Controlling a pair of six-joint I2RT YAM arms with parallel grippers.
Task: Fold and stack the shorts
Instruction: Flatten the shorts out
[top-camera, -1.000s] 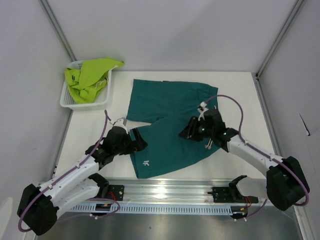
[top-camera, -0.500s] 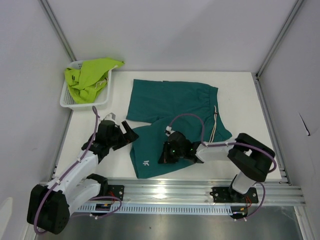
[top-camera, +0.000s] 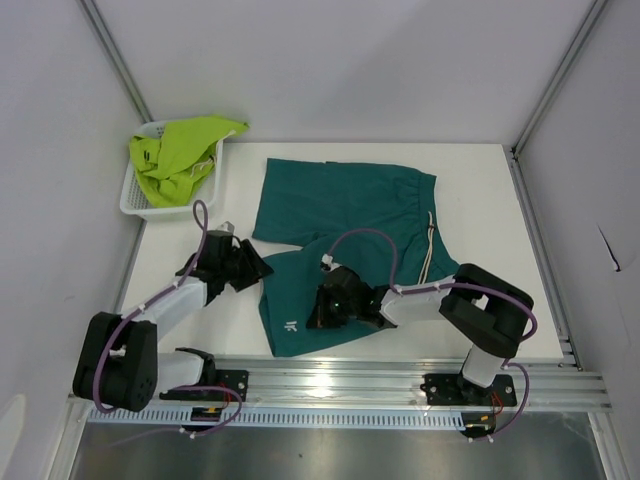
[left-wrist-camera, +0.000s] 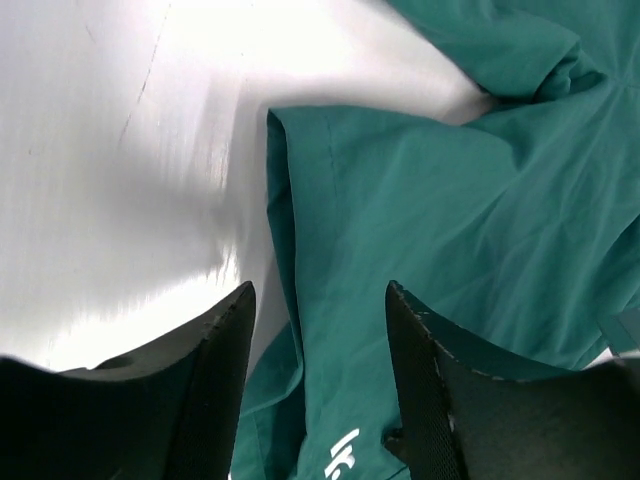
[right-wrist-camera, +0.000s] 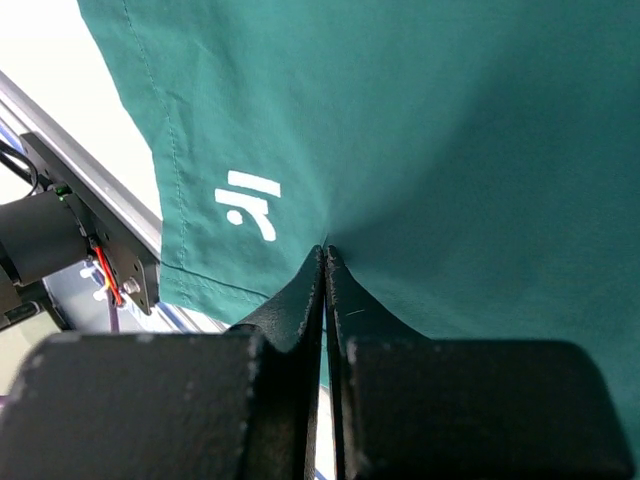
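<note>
Top view: two pairs of shorts. The teal shorts (top-camera: 340, 215) lie flat on the table (top-camera: 480, 200), and the lime shorts (top-camera: 180, 150) are heaped in the one white basket (top-camera: 135, 205).

Left wrist: left gripper (left-wrist-camera: 318, 292) is spread wide over the teal hem, grasping nothing.

Right wrist: right gripper (right-wrist-camera: 324, 255) is clenched on a pinch of teal fabric, right by a small white logo (right-wrist-camera: 248, 205) I can't read as letters.

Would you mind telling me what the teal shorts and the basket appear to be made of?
The teal shorts: thin matte woven cloth, probably synthetic, judging by stitched hems and soft creases. The basket: seemingly white moulded plastic, given its stiff lattice walls.
</note>
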